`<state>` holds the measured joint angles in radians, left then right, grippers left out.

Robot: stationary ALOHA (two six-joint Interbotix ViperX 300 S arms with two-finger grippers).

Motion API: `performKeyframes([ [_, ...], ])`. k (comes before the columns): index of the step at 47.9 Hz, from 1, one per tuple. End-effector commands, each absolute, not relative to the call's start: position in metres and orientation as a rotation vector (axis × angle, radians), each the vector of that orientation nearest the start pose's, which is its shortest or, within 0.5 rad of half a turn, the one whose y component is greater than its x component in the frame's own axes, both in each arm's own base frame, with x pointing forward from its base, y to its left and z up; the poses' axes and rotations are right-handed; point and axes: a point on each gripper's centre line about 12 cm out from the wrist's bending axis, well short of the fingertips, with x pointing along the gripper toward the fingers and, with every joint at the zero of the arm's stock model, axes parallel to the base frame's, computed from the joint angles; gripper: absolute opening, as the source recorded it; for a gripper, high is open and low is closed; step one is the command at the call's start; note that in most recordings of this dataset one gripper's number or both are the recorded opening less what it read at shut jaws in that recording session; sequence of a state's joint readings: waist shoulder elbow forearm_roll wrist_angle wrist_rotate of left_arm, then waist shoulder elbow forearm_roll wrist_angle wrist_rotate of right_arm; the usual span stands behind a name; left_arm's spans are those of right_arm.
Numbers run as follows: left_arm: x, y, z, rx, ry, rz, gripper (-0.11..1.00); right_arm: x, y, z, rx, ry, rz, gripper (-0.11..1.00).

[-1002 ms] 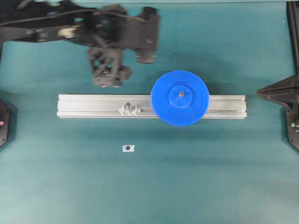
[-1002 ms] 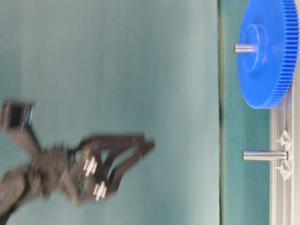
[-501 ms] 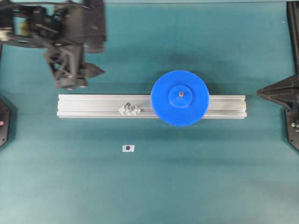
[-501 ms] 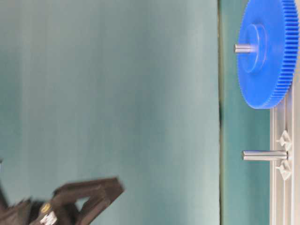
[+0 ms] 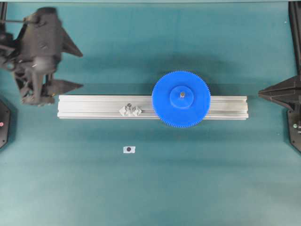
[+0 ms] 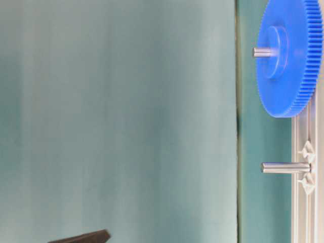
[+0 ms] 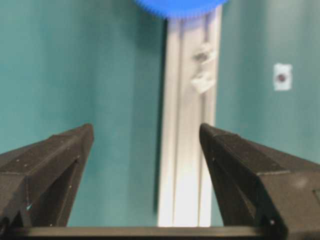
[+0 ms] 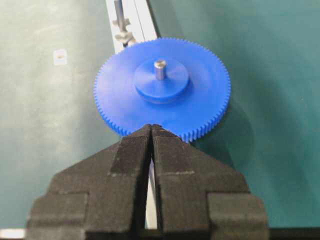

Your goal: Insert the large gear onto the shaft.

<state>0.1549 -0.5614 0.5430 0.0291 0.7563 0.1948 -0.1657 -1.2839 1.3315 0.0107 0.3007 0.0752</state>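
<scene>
On the aluminium rail, the large gear sits threaded over the shaft, while the left end effector hangs spread wide, empty, and the right end effector is closed, empty.

Large gear edge-cropped, left wrist view.

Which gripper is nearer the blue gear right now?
Right. The right gripper sits shut well clear of the blue gear's rim, not touching it. The left gripper is open, far off past the other end of the rail.
</scene>
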Motion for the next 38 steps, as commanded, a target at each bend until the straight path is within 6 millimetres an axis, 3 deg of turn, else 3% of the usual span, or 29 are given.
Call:
performKeyframes([
  [1, 0.268, 0.039, 0.351, 0.172, 0.649, 0.082, 0.87, 0.14, -0.023, 0.219, 0.121, 0.326, -0.18, 0.1],
  [10, 0.251, 0.032, 0.355, 0.154, 0.493, 0.089, 0.87, 0.14, -0.023, 0.219, 0.121, 0.326, -0.18, 0.1],
  [38, 0.206, 0.012, 0.316, 0.07, 0.356, 0.047, 0.8, 0.14, -0.024, 0.217, 0.122, 0.304, -0.18, 0.1],
])
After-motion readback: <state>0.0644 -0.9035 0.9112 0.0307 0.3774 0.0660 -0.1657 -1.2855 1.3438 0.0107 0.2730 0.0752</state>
